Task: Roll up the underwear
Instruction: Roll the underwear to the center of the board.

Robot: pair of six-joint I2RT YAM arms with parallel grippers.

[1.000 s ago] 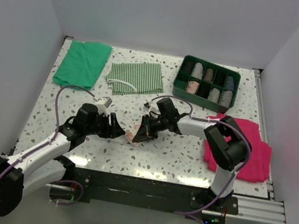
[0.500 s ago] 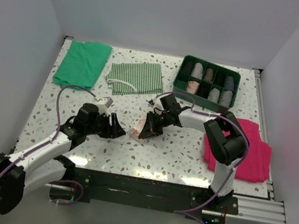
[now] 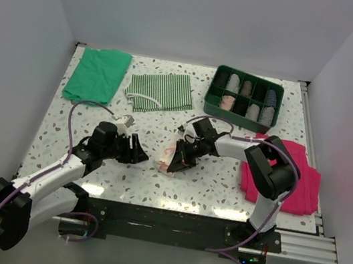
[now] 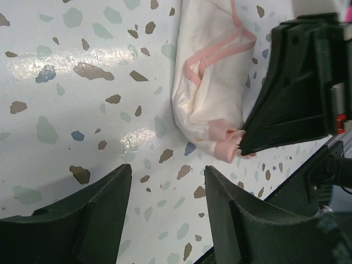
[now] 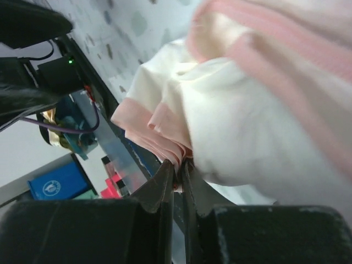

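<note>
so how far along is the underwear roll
Done: the underwear is gathered into a loose bundle on the table. In hand: the right tool pinches its pink edge; the left tool sits open beside it. Left: tightening the roll and letting go.

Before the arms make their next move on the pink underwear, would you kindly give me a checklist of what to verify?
1. Right gripper holds the underwear: ok, shut on its pink edging.
2. Left gripper free: ok, open, nothing between its fingers.
3. Roll finished: not ok, the fabric is a loose bundle.
4. Table bare beside the bundle: ok in the left wrist view.
5. Striped cloth and magenta cloth lie apart from the bundle: ok.
6. Held end lifted off the table: cannot tell.
</note>
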